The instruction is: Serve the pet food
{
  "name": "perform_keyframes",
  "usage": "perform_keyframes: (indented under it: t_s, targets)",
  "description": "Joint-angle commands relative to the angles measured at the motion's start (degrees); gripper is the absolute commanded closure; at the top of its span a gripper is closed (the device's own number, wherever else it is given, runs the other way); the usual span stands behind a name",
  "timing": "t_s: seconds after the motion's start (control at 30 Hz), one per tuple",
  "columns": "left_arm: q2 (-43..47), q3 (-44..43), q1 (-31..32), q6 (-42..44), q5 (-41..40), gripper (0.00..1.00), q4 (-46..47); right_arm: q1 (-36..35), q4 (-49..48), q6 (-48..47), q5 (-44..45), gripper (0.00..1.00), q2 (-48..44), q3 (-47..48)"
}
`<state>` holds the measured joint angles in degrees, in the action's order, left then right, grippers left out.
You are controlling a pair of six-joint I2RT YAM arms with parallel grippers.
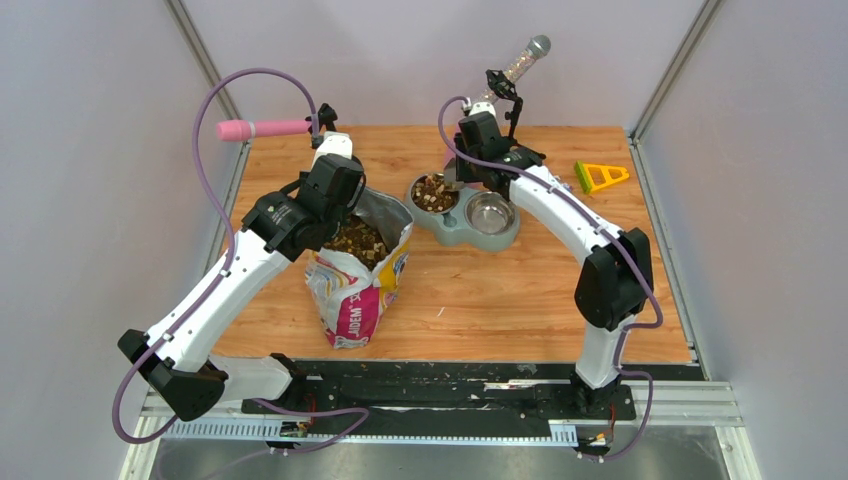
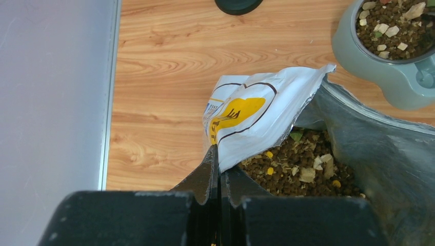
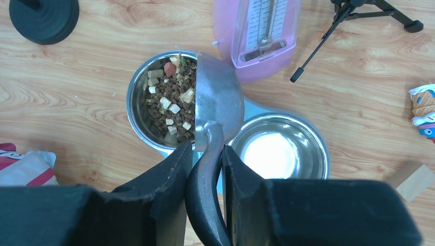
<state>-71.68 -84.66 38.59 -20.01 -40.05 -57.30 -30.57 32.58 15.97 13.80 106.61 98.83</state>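
Table: wood-grain top (image 1: 500, 290); its near edge is covered by the arms' mounting rail.
Bag: printed pet-food bag (image 1: 350, 300) stands open at near left. The left arm hides its far rim from above, and the lettering on it is too small to read.
Left gripper: (image 2: 219, 171) jaws pinched together on the bag's folded-out top edge. The flap covers the tip of one finger.
Pet food: brown kibble with pale cubes (image 3: 169, 115) fills the left cup of the bowl. More lies inside the bag, partly behind its foil wall.
Double bowl: grey-green feeder (image 1: 452, 226) just beyond the bag, with two steel cups. Glare whites out the bottom of the right cup.
Scoop: metal scoop (image 3: 218, 100) tipped on its side over the left cup's inner rim, covering part of the food.
Right gripper: (image 3: 206, 154) jaws clamped on the scoop's dark handle. The handle's end runs out of the frame.
Pink metronome: (image 3: 259, 36) beyond the bowl, cut off by the upper edge.
Microphone: clear-handled, grey-headed (image 1: 525, 60), farthest back. Its base is hidden behind the right wrist.
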Motion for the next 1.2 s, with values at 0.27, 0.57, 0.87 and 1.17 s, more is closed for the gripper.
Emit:
perform_keyframes:
  t_s: [0.27,0.57,0.87,1.17]
  targets:
    - [3.6,-1.4,0.3,0.2,-2.0,1.0,8.0,-0.8,-2.7,-1.6,3.7,1.0,-6.9,-0.5]
    - [3.5,-1.3,0.3,0.2,-2.0,1.0,8.1,-0.8,-3.5,-3.4,-1.9,1.0,-8.1,-2.2]
    - [3.3,-1.3,0.3,0.3,-1.8,1.0,8.2,-1.1,0.7,-2.3,-0.5,1.0,-7.0,0.4]
    - [3.3,-1.3,0.3,0.1,-1.3,1.0,8.1,-0.4,-1.9,-0.3,-1.2,1.0,-12.8,-5.4]
